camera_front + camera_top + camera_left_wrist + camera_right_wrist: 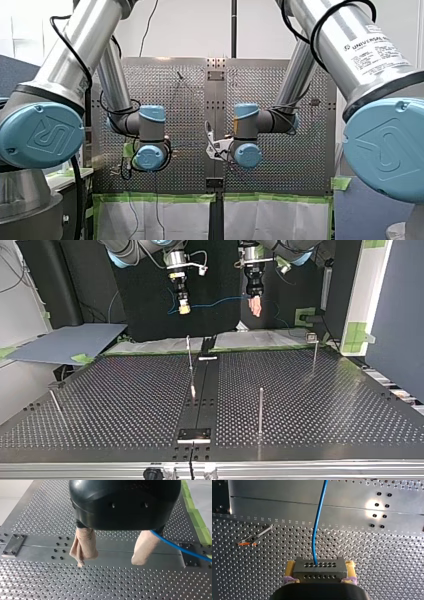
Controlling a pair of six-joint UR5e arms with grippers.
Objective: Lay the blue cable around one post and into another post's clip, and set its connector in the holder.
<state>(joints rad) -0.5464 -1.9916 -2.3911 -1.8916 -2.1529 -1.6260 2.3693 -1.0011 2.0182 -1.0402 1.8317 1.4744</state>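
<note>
Right gripper point(320, 568) clenched on connector point(319, 573) — blue cable point(318, 522) leading ahead of it, left gripper point(112, 556) released, cable passing just beside it, above perforated surface point(50, 585)

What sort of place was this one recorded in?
Probably a robotics lab test cell: two industrial arms over a perforated metal table fitted with thin posts, green tape marking its edge, and my right gripper holding the connector of a blue cable.
</note>
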